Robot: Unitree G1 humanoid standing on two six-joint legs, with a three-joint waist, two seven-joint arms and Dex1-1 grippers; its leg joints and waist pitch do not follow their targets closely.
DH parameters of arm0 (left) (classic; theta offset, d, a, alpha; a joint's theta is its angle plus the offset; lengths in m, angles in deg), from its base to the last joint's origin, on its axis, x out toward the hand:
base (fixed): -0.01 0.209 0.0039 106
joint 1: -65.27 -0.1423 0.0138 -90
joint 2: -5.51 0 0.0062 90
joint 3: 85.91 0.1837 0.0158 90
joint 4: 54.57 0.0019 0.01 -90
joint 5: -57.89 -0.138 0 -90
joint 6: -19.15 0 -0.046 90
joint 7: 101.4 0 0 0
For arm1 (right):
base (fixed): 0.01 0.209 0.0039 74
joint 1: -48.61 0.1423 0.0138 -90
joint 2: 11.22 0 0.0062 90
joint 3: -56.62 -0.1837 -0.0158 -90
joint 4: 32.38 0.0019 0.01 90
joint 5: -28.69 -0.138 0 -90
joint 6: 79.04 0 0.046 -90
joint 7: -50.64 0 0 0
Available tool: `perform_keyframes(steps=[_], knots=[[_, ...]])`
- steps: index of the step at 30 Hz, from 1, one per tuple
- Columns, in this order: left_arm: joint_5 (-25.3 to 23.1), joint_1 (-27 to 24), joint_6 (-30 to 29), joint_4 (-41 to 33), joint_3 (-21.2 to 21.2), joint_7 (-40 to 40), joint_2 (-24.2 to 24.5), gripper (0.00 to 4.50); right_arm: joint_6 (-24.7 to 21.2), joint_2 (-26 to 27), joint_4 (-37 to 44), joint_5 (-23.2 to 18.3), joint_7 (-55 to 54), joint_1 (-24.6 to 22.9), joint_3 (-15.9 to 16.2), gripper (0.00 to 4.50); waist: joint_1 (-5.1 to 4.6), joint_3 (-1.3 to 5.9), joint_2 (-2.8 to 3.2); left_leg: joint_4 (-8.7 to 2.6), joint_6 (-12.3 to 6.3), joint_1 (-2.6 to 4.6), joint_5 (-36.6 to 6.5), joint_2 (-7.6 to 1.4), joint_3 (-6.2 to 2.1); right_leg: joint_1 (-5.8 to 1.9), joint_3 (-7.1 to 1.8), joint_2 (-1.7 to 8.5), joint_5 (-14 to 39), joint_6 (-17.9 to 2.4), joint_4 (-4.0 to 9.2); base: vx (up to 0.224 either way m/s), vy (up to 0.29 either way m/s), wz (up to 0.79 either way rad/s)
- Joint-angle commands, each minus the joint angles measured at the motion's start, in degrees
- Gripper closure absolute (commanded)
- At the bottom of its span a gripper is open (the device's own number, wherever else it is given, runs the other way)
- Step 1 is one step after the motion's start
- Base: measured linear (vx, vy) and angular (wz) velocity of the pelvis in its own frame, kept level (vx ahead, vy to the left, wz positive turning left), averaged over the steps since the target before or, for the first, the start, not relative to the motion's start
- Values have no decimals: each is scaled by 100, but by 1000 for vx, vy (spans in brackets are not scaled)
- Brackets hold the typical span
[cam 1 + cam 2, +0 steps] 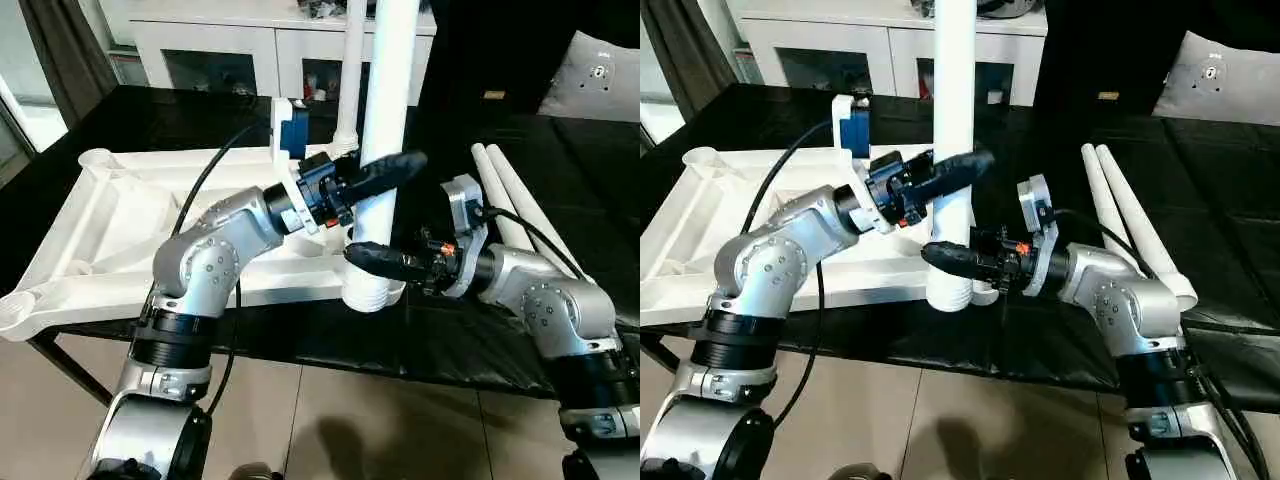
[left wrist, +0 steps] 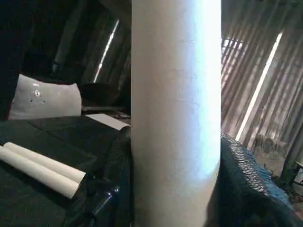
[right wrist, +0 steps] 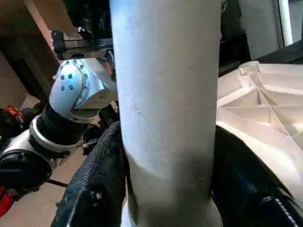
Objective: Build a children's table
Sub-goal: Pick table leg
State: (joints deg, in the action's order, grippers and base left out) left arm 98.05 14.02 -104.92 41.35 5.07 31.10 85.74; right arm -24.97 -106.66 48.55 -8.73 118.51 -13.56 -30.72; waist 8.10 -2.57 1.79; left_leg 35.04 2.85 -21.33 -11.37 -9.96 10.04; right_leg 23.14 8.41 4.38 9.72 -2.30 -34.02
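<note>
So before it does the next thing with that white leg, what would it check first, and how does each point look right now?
1. Left tool closed on the upright leg: ok, a finger on each side in the left wrist view.
2. Right tool on the same leg lower down: ok, fingers hug it in the right wrist view.
3. Leg upright over the near corner socket of the upside-down tabletop: ok.
4. Leg fully seated in the socket: cannot tell.
5. Another leg already standing at the far corner: ok.
6. Two spare legs lying on the black surface to the robot's right: ok.
</note>
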Motion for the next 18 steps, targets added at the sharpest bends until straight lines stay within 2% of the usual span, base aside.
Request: perform_keyframes(steps=[1,8,9,10,11,12,14,16,18], knots=[[-126,13,96,-78,31,3,6,264,-19,17,128,36,15,0,35,243,-3,424,-94,-353,-478,26,-345,-371,-136,-394,-416,525,1465,-523,424,0,0,0],[-330,-45,218,-56,109,197,-23,264,-31,59,73,140,-155,-50,121,257,-3,428,-88,-349,-485,27,-325,-376,-140,-393,-416,526,1405,-549,416,0,0,0],[-349,-47,210,-37,98,269,-41,208,16,85,61,163,-197,-52,116,257,-7,428,-91,-350,-484,23,-315,-376,-141,-395,-415,526,1378,-562,409,0,0,0],[-350,-45,190,-6,70,348,-67,194,89,125,52,192,-242,-55,103,257,-6,428,-87,-349,-476,23,-335,-374,-140,-395,-415,532,1392,-569,415,0,0,0],[-350,-45,190,-6,70,348,-67,194,89,125,52,192,-242,-55,103,257,-7,430,-86,-352,-472,23,-336,-378,-146,-396,-413,527,1379,-573,408,0,0,0],[-413,-74,257,-15,105,342,-64,194,319,225,9,319,-413,-51,75,257,-12,431,-84,-351,-461,24,-321,-378,-146,-392,-414,532,1373,-559,413,0,0,0],[-747,-130,634,16,178,484,-94,159,686,456,-86,546,-793,-12,14,259,-21,428,-83,-357,-411,25,-335,-373,-148,-384,-415,542,1420,-534,419,0,0,0],[-1009,-139,1001,110,165,696,-152,150,775,580,-118,665,-1055,21,2,259,-30,428,-87,-365,-383,31,-365,-372,-151,-388,-417,534,1460,-472,430,0,0,0],[-1098,-140,1126,140,161,779,-172,139,794,619,-113,695,-1139,24,-6,259,-29,428,-84,-367,-392,32,-356,-383,-153,-390,-424,535,1389,-474,417,0,0,0]])
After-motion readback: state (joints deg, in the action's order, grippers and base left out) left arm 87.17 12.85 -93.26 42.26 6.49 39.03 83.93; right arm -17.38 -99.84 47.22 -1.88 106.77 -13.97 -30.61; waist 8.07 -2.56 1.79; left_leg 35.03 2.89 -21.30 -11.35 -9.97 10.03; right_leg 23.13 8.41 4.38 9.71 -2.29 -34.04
